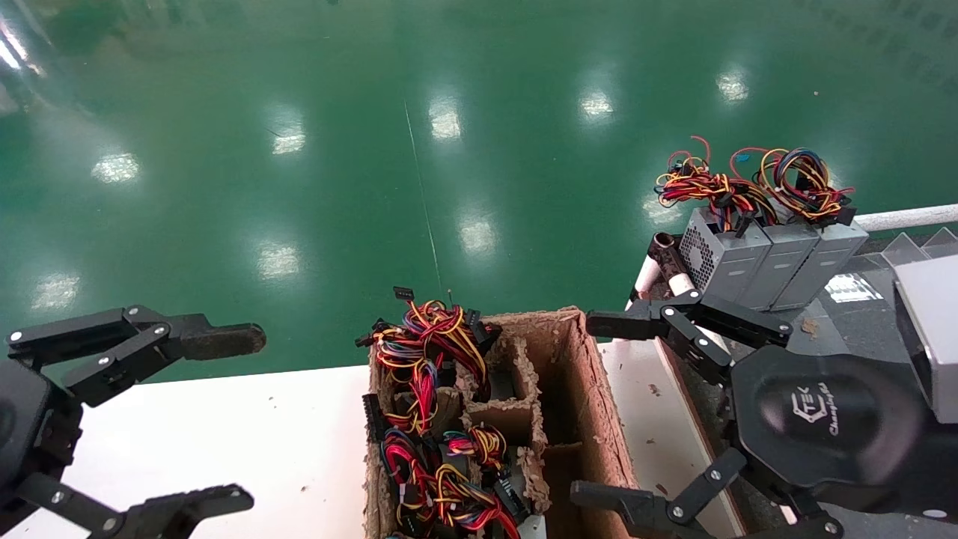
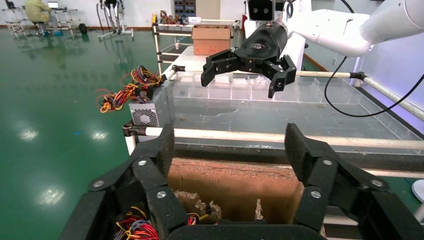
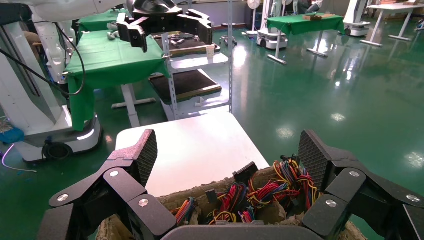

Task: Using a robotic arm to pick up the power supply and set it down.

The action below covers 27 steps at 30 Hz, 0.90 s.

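The white-silver robotic arm's black TEK-marked right gripper (image 1: 606, 408) hangs with fingers spread, holding nothing, just beside the brown cardboard divider box (image 1: 591, 389) of wired units. 3 small grey metal power supplies (image 1: 771, 258) stand together on the dark conveyor tray (image 1: 846, 314) beyond. The plain black left gripper (image 1: 243, 415) hovers open over the white table (image 1: 224, 434).

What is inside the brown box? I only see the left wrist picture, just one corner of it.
Observer: The head view shows dividers in the cardboard box; wire bundles fill its left compartments, the right column looks empty.
Operator: How many power supplies? I see one.
Observer: Three, side by side, apart from the open right gripper.
Operator: What's the box on?
Observer: A white table.
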{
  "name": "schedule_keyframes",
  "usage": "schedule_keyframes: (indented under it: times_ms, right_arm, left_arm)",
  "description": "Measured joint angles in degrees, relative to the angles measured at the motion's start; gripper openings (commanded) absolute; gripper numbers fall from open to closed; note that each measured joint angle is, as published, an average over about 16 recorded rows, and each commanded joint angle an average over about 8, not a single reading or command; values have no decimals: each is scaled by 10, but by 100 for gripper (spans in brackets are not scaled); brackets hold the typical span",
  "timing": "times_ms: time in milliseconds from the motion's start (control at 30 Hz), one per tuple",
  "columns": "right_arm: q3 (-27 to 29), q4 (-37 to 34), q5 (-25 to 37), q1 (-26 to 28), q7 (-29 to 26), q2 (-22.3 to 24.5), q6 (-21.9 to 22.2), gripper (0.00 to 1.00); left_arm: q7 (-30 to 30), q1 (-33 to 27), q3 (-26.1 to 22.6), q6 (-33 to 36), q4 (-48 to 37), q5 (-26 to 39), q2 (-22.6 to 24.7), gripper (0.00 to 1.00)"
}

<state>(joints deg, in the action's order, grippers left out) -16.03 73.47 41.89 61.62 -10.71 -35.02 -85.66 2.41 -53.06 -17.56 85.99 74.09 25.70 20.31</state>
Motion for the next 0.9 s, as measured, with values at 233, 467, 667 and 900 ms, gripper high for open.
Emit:
schedule_keyframes:
  times_ms: [233,467,667,900]
  right_arm:
    - [0,0,0,0,0,0,0,100]
    - [0,0,0,0,0,0,0,100]
    - [0,0,0,0,0,0,0,100]
    - [0,0,0,0,0,0,0,100]
  left_arm:
    - [0,0,0,0,0,0,0,0]
    - [0,0,0,0,0,0,0,0]
    - [0,0,0,0,0,0,0,0]
    - [0,0,0,0,0,0,0,1]
